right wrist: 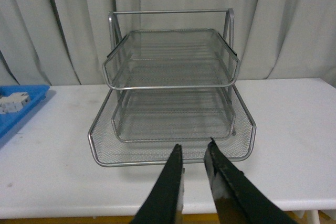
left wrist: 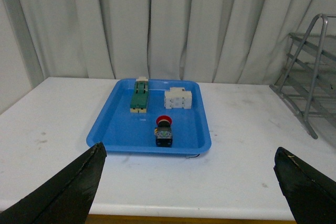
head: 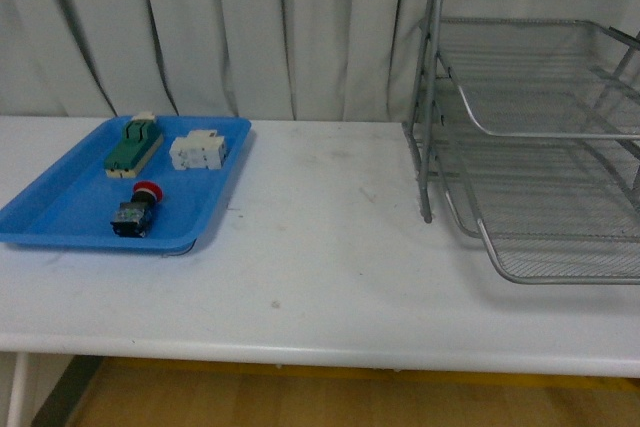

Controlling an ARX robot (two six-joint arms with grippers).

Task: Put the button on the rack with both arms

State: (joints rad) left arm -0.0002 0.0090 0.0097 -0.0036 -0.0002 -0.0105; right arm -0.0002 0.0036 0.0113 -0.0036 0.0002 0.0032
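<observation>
- Waiting to start: the button [head: 138,209] lies near the front rim of the blue tray [head: 60,209] at the worktop's [head: 320,257] left edge, and the rack [head: 427,97] at the right edge holds nothing.
- Left gripper [left wrist: 189,150] hovers short of the tray, jaws spread wide, empty.
- Right gripper [right wrist: 194,146] faces the rack, jaws a narrow gap apart, empty.

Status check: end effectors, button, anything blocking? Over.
Left end effector open, right end effector barely open, both empty. Red-capped black push-button in blue plastic tray, untouched. Nothing between tray and silver wire-mesh rack.
</observation>
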